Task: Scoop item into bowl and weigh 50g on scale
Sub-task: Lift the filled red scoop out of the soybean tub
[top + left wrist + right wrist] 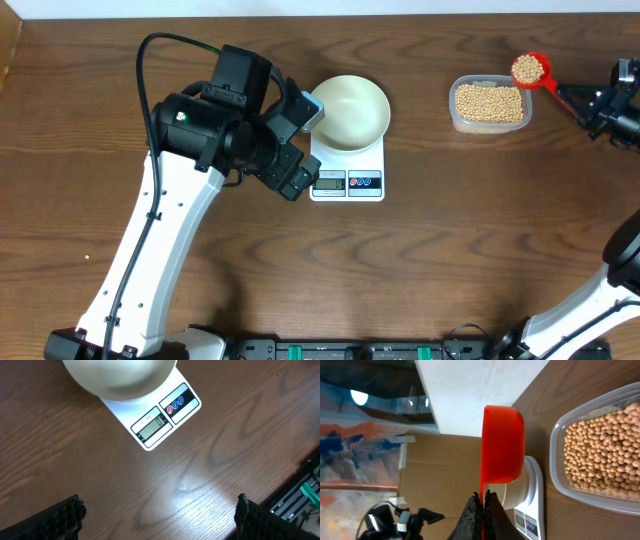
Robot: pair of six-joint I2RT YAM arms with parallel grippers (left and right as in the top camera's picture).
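Right gripper (483, 505), jaws clamped on the red scoop's (502, 445) handle, holds a heaped load of beans (527, 67) level over the clear tub's (556, 455) corner, seemingly bound for the empty bowl (350, 112) on the scale (347, 183); left gripper (160, 522) hovers alongside, jaws apart.

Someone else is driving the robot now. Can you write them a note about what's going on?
Left gripper: open, holding nothing, beside the scale.
Right gripper: shut on the red scoop handle; scoop heaped with beans, by the tub far corner.
Bowl: on the scale, looks empty.
Done: one scoop filled.
Left: carry it to the bowl, tip, repeat until the weight is right.
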